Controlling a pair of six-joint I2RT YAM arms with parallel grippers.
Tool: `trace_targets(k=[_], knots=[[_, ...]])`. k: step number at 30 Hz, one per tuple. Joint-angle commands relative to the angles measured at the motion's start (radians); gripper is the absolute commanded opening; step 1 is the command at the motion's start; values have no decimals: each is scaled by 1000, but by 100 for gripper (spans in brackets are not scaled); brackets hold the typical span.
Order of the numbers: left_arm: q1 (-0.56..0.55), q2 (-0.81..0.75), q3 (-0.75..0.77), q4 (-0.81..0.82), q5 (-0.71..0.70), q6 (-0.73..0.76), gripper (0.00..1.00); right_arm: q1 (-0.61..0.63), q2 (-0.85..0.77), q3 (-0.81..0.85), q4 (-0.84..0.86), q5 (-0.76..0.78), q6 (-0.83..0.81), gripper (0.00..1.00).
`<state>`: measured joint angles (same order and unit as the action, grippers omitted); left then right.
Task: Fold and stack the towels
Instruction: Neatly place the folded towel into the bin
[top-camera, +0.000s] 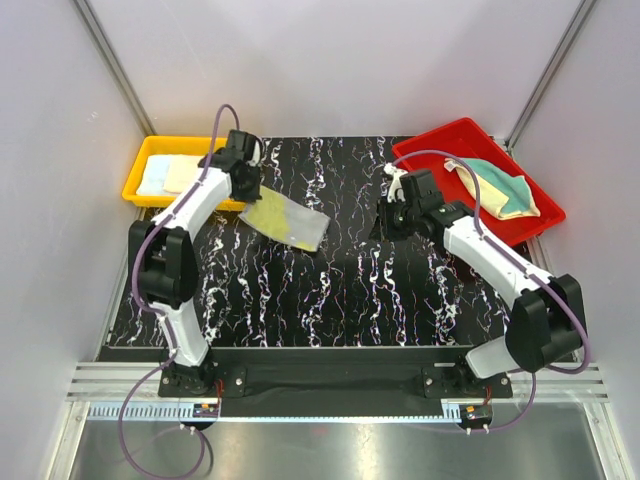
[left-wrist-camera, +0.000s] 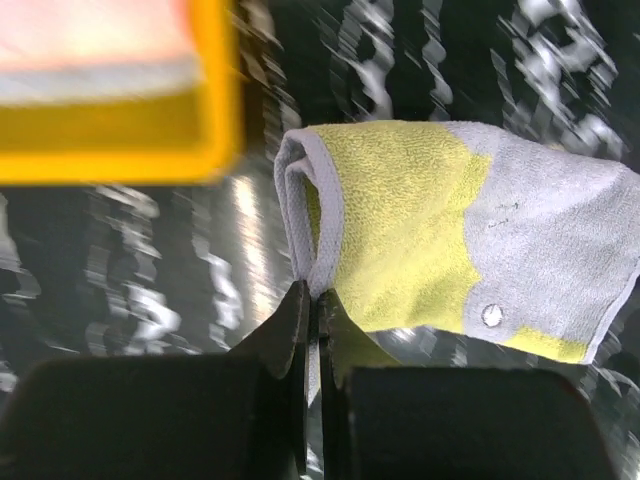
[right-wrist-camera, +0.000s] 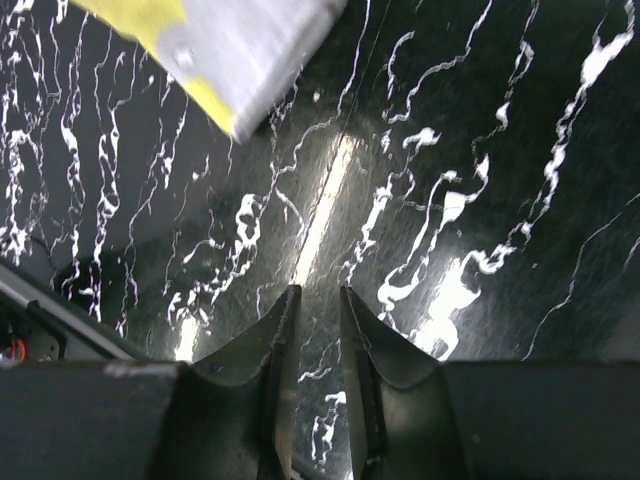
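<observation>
While the left gripper (left-wrist-camera: 313, 300) pinches the edge of the soft yellow-and-grey folded towel (left-wrist-camera: 430, 210) just beside the yellow plastic tray (top-camera: 135, 190), the step looks like stacking | right gripper (right-wrist-camera: 312, 300): slightly open, empty, above black marbled surface (top-camera: 350, 290) | next: lift towel over rim onto folded cloths (top-camera: 165, 175), release.

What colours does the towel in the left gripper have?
The towel is yellow and grey; left wrist view.

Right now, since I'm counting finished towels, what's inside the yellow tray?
A light blue towel and a cream towel, side by side. The left arm covers the tray's right end; the left wrist view shows pinkish cloth there.
</observation>
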<state>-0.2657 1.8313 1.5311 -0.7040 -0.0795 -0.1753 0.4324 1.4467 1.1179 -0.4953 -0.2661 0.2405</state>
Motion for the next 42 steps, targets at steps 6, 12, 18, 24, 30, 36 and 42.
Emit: trace_targets(k=[6, 12, 18, 24, 30, 36, 42], knots=[[144, 173, 314, -68, -161, 155, 0, 0, 107, 112, 24, 51, -84, 29], [215, 265, 488, -37, -187, 203, 0, -18, 193, 193, -9, 24, -110, 28], [288, 332, 593, 5, -181, 238, 0, -29, 222, 298, -34, 8, -110, 28], [367, 398, 679, -6, -138, 249, 0, -49, 261, 344, -45, 7, -121, 28], [421, 447, 684, 46, -115, 266, 0, -76, 291, 352, -49, -1, -122, 28], [465, 525, 739, 77, -68, 237, 0, -83, 313, 349, -42, 5, -118, 28], [493, 530, 727, 116, -46, 235, 0, -81, 330, 361, -46, 11, -112, 28]])
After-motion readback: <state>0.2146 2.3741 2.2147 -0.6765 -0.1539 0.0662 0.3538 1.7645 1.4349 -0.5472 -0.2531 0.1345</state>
